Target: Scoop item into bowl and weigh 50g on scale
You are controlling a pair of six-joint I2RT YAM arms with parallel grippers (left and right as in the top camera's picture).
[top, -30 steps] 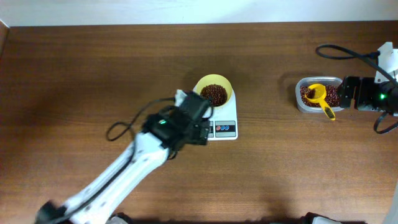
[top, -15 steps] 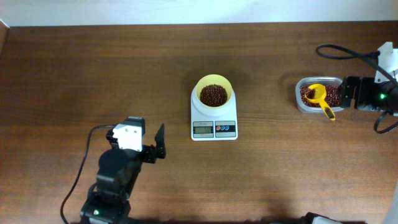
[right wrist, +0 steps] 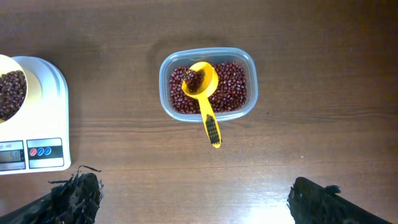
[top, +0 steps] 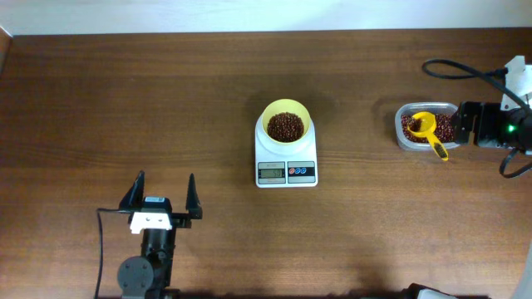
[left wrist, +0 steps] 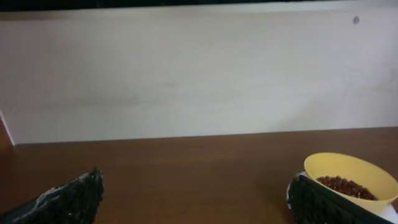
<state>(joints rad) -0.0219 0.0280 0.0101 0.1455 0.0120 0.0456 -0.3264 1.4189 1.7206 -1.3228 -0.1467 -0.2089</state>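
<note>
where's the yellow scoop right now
The scoop sits at the table's right end in the overhead view, resting in the clear tub of beans, handle poking over the rim, right of the scale.

The place looks like a robotics lab bench; a dark-brown wooden table [top: 125, 100] stands against a plain white wall [left wrist: 186, 68]. A black cable [top: 478, 73] loops over the tabletop's right end; a small white rectangular kitchen scale [top: 287, 172] sits mid-table.

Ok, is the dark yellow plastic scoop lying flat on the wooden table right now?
No, the dark yellow plastic scoop sits in the clear plastic tub on the reddish-brown beans, handle sticking out over the rim.
</note>
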